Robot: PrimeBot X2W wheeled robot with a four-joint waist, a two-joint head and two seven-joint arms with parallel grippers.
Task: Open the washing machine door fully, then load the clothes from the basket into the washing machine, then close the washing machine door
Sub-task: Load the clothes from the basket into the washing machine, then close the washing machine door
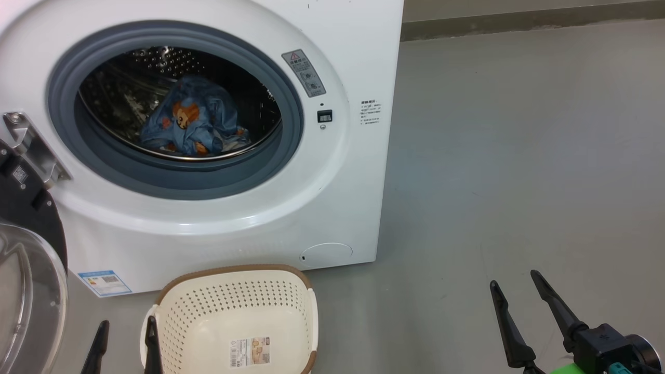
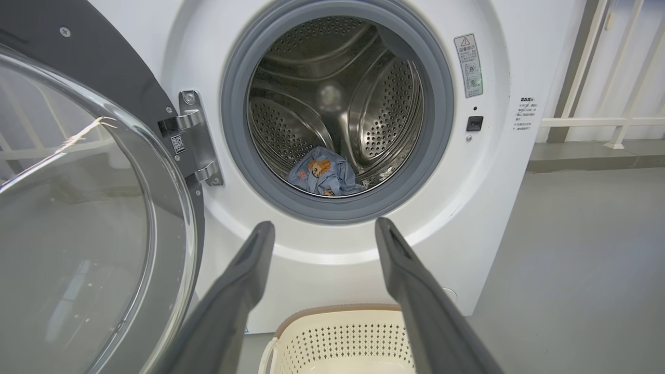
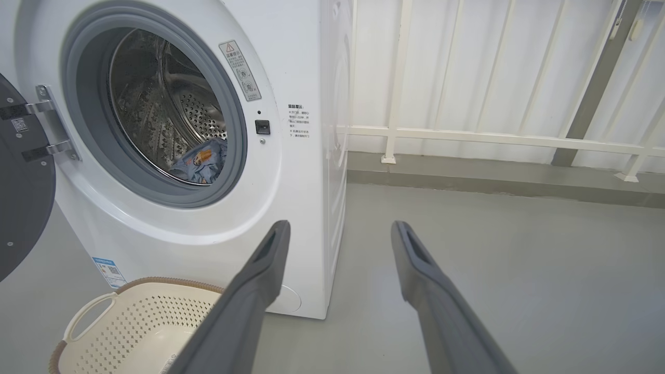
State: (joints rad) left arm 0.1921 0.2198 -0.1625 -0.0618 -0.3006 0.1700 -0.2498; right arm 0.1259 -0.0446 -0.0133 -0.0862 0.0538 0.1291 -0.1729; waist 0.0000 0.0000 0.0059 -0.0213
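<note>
The washing machine (image 1: 332, 208) stands with its door (image 1: 26, 291) swung wide open to the left, glass bowl facing out; in the left wrist view the door (image 2: 78, 208) fills the left side. The clothes (image 1: 195, 124), light blue with orange figures, lie inside the steel drum (image 2: 324, 174) (image 3: 202, 161). The basket (image 1: 234, 322) sits on the floor before the machine with only a label on its floor. My left gripper (image 1: 124, 330) is open, just left of the basket. My right gripper (image 1: 514, 285) is open over bare floor at the lower right.
Grey floor (image 1: 519, 156) stretches to the right of the machine. A white railing (image 3: 493, 135) and a low kerb run along the wall behind. The open door's hinge (image 1: 31, 145) juts out at the machine's left.
</note>
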